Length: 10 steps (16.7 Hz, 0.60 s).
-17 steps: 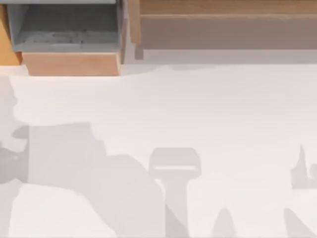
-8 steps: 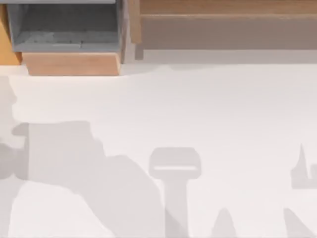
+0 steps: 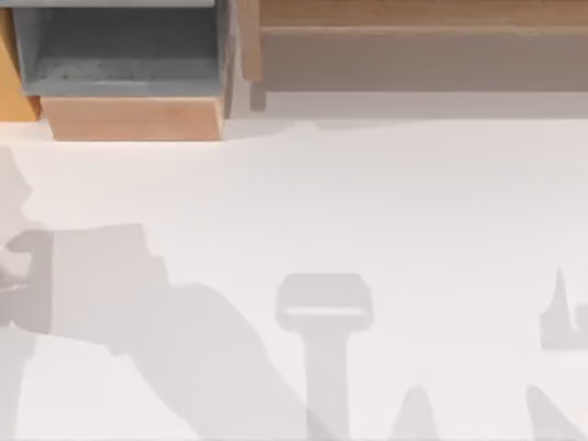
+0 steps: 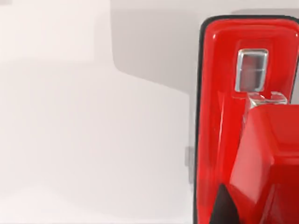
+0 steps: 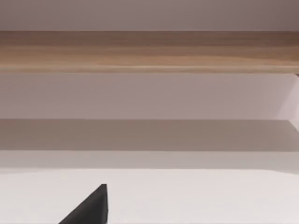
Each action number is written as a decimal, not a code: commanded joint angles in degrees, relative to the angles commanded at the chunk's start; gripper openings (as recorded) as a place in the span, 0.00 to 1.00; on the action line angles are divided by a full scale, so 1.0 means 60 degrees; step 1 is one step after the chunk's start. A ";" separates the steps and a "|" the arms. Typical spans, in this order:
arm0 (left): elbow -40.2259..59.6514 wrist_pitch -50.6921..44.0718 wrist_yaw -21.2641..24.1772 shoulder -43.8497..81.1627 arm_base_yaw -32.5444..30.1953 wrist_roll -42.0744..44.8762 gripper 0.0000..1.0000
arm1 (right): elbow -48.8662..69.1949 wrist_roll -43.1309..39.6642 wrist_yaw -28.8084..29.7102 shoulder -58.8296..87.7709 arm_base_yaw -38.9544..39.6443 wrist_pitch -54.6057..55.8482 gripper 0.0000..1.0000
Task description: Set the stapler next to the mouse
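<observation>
Right now the red stapler [image 4: 224, 116] sits on the white table [image 3: 367, 202], close under the left wrist; a wooden shelf [image 3: 413, 37] lines the table's far edge. Whether either gripper's fingers are spread, I cannot tell.

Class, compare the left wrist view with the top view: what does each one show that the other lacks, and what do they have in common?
Left wrist view alone: the glossy red stapler with a dark edge and a small metal window, seen close up, and a dark tip at the picture's lower edge. Top view alone: a grey open box on a wooden base and a long wooden shelf along the far side. Both share the white table crossed by grey shadows.
</observation>
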 joint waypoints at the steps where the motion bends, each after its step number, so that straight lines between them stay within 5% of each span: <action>1: 0.0000 0.0000 0.0000 0.0000 0.0000 0.0000 0.00 | 0.0000 0.0000 0.0000 0.0000 0.0000 0.0000 1.00; 2: 0.0000 0.0000 0.0000 0.0000 0.0000 0.0000 0.00 | 0.0000 0.0000 0.0000 0.0000 0.0000 0.0000 1.00; 10: 0.0000 0.0000 0.0000 0.0000 0.0000 0.0000 0.60 | 0.0000 0.0000 0.0000 0.0000 0.0000 0.0000 1.00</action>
